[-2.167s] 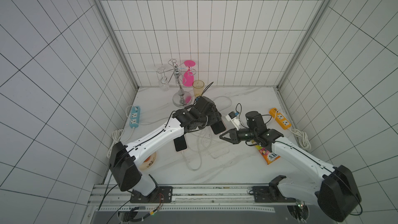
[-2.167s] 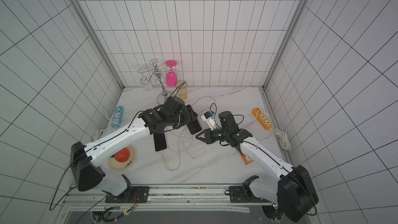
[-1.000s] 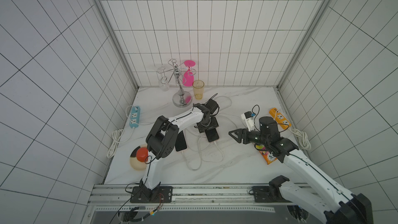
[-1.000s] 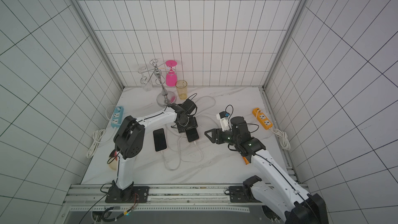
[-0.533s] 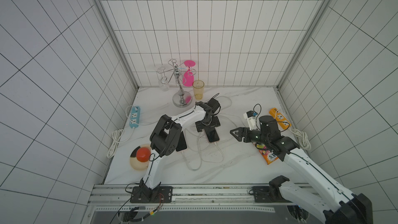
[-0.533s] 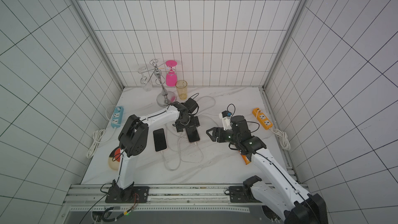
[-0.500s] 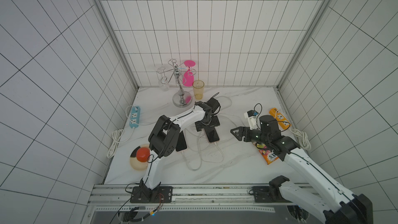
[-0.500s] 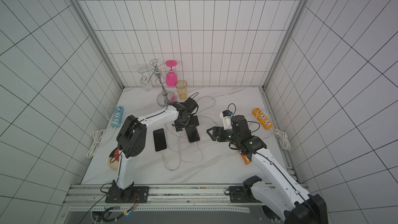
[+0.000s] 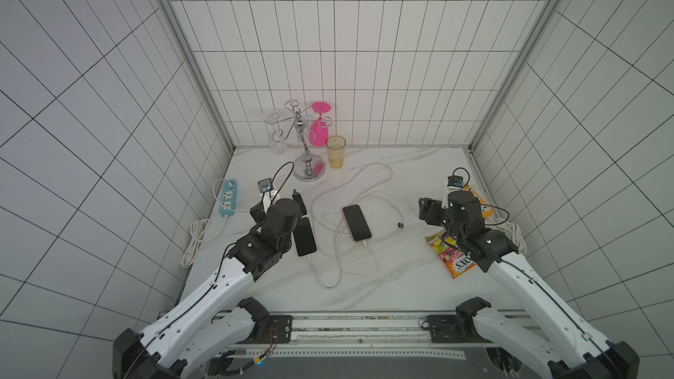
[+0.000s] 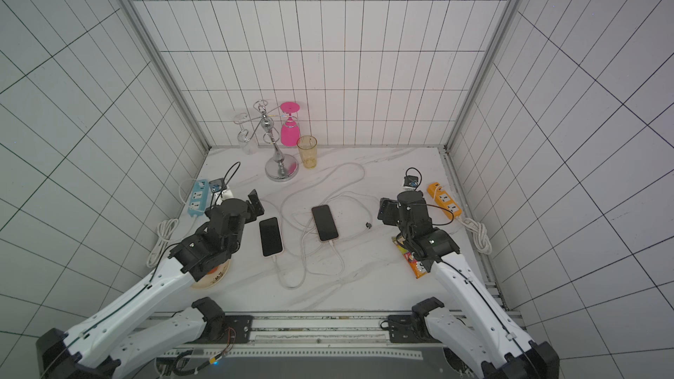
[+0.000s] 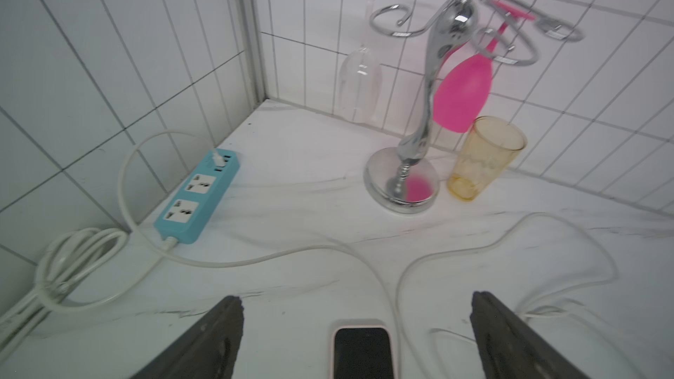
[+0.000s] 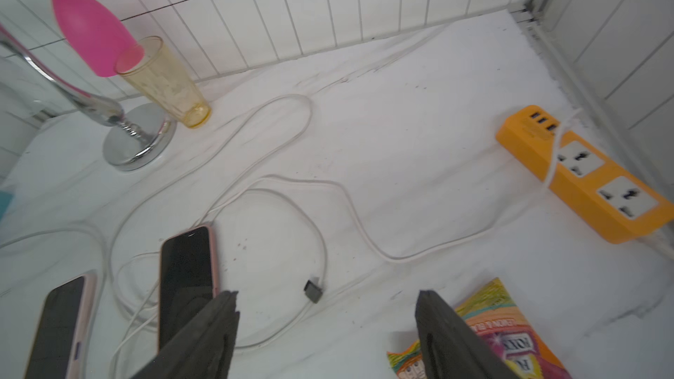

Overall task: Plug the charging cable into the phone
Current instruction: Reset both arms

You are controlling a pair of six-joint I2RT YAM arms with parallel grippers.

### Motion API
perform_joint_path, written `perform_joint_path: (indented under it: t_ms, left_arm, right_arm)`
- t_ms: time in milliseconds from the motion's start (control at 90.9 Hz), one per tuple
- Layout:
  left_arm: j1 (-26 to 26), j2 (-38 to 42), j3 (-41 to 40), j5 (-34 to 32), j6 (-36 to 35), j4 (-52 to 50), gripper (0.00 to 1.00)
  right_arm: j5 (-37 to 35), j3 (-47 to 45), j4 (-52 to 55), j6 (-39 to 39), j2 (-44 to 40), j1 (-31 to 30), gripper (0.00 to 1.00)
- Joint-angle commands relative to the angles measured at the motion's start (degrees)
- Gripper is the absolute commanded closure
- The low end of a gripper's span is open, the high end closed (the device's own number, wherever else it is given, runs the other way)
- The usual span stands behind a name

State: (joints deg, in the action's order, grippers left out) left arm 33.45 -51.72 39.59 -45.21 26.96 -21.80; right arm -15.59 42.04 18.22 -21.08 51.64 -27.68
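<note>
Two dark-screened phones lie flat mid-table, each with a white cable at its near end. The centre phone [image 9: 356, 223] [image 10: 324, 223] [image 12: 186, 278] lies between both arms. The left phone [image 9: 304, 236] [image 10: 271, 236] [image 11: 363, 351] lies just in front of my left gripper [image 11: 357, 298] [image 9: 276, 206], which is open and empty. A loose white charging cable ends in a dark connector [image 9: 400, 226] [image 10: 369, 226] [image 12: 313, 291] on the marble. My right gripper [image 12: 327, 294] [image 9: 425, 210] hangs open above and just short of that connector, holding nothing.
A chrome glass stand [image 9: 308, 171] with a pink and a clear glass and a yellow cup [image 9: 335, 151] stand at the back. A blue power strip [image 9: 228, 198] lies at the left, an orange one [image 10: 445, 200] at the right, and a snack packet [image 9: 454, 255] under my right arm.
My left gripper has let go at the centre phone and drawn back to the left. The right gripper has drawn back to the right. Both have opened wider.
</note>
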Motion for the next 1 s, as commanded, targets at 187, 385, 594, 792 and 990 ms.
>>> perform_joint_path:
  t_ms: [187, 385, 594, 792, 990]
  left_arm:
    - [-11.6, -4.8, -10.5, 0.9, -9.6, 18.3, 0.02]
    - [-23.8, -11.8, -18.3, 13.8, -13.1, 41.1, 0.02]
    - [-30.0, -21.6, -21.9, 25.5, -15.7, 63.2, 0.04]
    - [-30.6, -25.4, -18.5, 31.8, -21.9, 62.5, 0.07]
    - [-31.1, -41.7, -21.9, 29.7, -24.2, 88.5, 0.03]
  right_arm:
    - [-20.9, -17.0, -18.0, 10.6, -3.1, 4.0, 0.11]
    - [-21.0, -20.6, -37.0, 18.9, 7.4, 8.6, 0.10]
    - [-11.5, -27.2, -60.4, 13.7, 16.7, 20.5, 0.10]
    - [-3.8, -23.4, -62.7, 16.3, 23.3, 24.4, 0.12]
    - [-1.1, -28.4, -90.9, 18.5, 39.1, 25.6, 0.10]
